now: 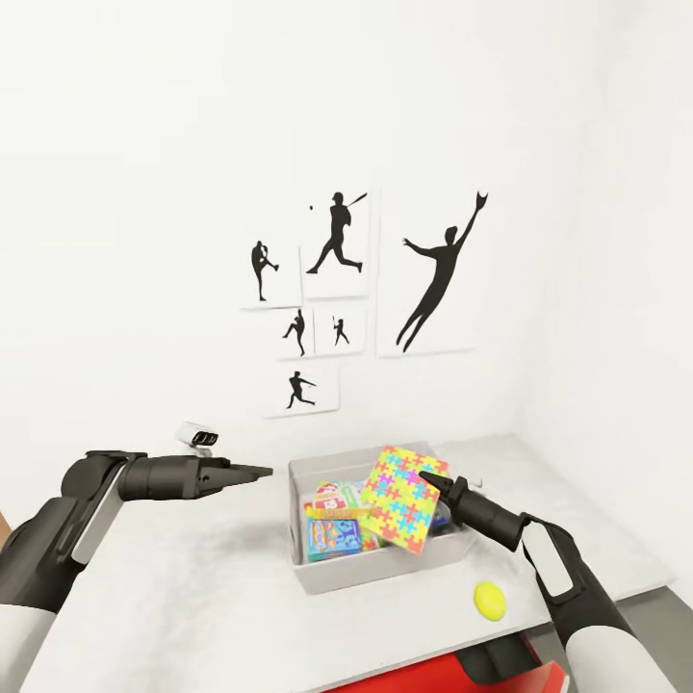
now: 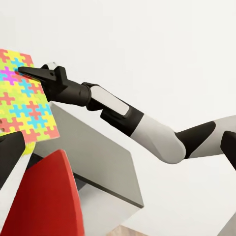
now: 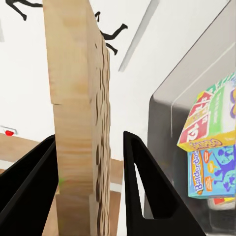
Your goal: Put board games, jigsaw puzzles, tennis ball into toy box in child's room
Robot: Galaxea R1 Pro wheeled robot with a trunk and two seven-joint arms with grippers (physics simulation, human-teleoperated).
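Note:
My right gripper (image 1: 435,478) is shut on a jigsaw puzzle (image 1: 400,500), a thin square of bright interlocking pieces, and holds it tilted over the grey toy box (image 1: 385,570) on the table (image 1: 192,587). In the right wrist view the puzzle's wooden edge (image 3: 78,123) stands between the black fingers (image 3: 142,191). Board games lie in the box, a light-blue one (image 3: 212,172) among them. The tennis ball (image 1: 489,599) rests on the table right of the box. My left gripper (image 1: 262,472) hovers open left of the box. The left wrist view shows the puzzle (image 2: 22,101) in the right gripper (image 2: 30,73).
Baseball-player silhouette pictures (image 1: 337,289) hang on the white wall behind the table. A small white device (image 1: 199,435) sits on my left wrist. A red chair (image 1: 404,679) stands at the table's front edge. The room's corner wall runs along the right.

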